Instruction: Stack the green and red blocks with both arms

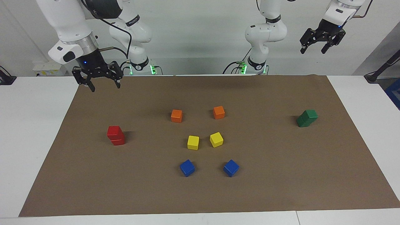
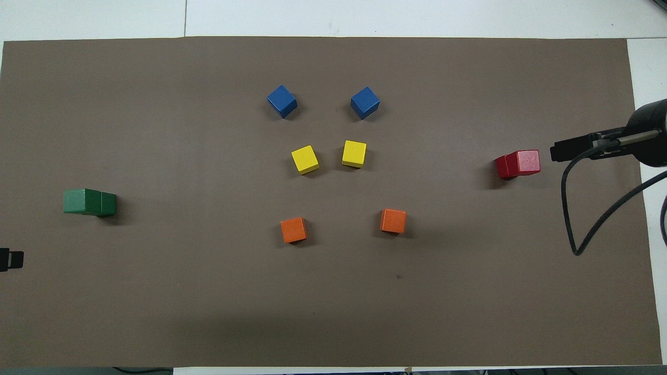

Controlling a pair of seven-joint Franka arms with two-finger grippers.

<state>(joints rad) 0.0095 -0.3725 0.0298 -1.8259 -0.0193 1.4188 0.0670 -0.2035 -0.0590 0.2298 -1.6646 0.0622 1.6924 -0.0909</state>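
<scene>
Two red blocks (image 1: 115, 135) stand stacked one on the other toward the right arm's end of the desk (image 1: 34, 125), the upper cube sitting slightly askew on the lower. Two green blocks (image 1: 307, 118) form a matching stack toward the left arm's end, also a little offset. Both stacks look finished. The cubes appear small, rigid, light and glossy, so probably a bit slippery; a pinch across two flat sides, near mid-height, would suit them best.

Between the stacks, on a brown mat (image 1: 281, 175), sit two orange cubes (image 1: 176, 115) nearest the robots, then two yellow cubes (image 1: 193, 142), then two blue cubes (image 1: 187, 167).

The right gripper (image 1: 97, 82) hangs high over the mat's red-stack end, fingers apart and empty. The left gripper (image 1: 322, 42) waits high above the desk's edge, fingers apart, empty.
</scene>
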